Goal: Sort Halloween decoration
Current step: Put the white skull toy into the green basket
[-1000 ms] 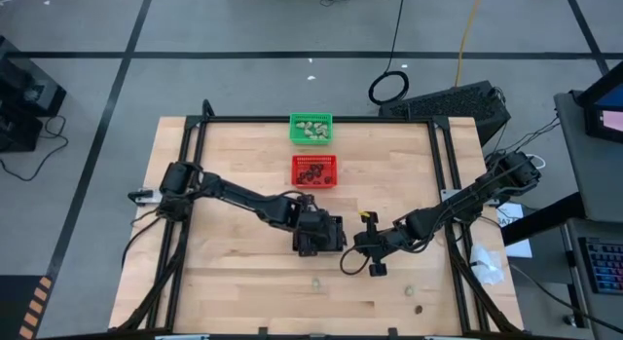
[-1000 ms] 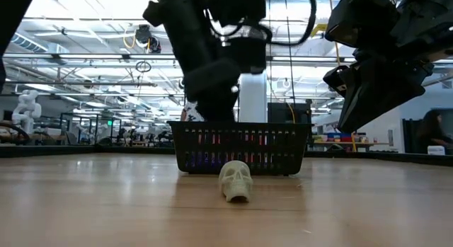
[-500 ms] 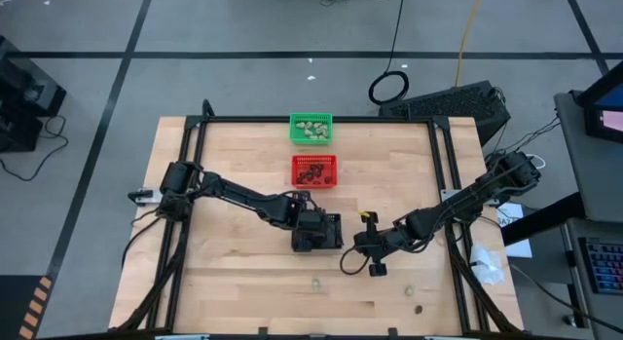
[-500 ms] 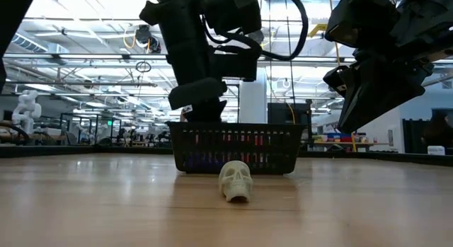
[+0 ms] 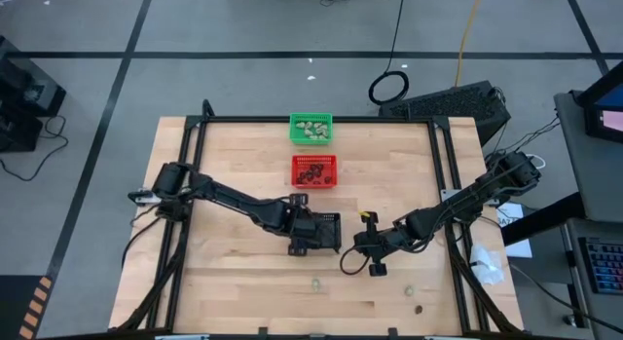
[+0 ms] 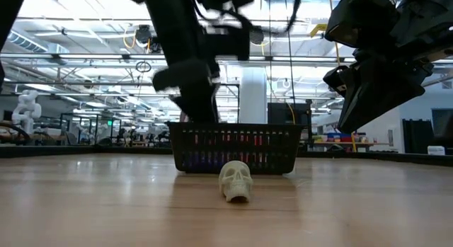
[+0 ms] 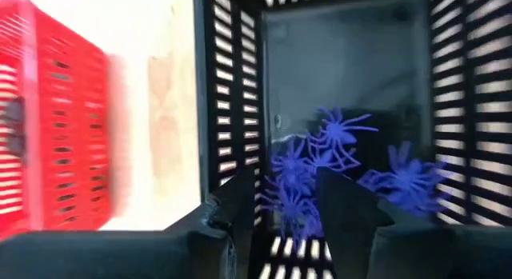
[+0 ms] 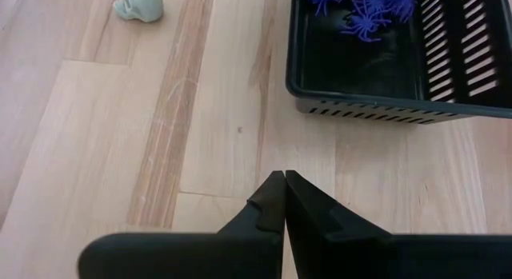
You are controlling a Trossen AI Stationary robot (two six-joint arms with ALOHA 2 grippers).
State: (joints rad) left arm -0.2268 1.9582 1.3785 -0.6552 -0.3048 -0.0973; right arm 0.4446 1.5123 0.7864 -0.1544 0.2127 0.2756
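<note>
A black mesh basket (image 7: 344,87) near the table's middle holds several purple spider trinkets (image 7: 320,163) lying on its floor. My left gripper (image 7: 288,207) hangs open over the basket (image 5: 333,221), fingers pointing down, with spiders showing in the gap below. To the basket's right, my right gripper (image 8: 284,201) is shut and empty above bare wood (image 5: 358,245). A pale cream skull (image 6: 235,180) rests on the table in front of the basket; it also shows in the right wrist view (image 8: 138,5).
A red basket (image 5: 314,170) with dark trinkets and a green basket (image 5: 311,129) with pale ones stand toward the far edge. A second pale trinket (image 5: 409,292) and a dark brown one (image 5: 419,307) lie near the front right. A black frame (image 5: 185,184) borders the table.
My left gripper has shifted a little toward the table's left edge and slightly up over the black basket, tipping as it went. The skull has stayed where it was, but the basket has shifted slightly to the left.
</note>
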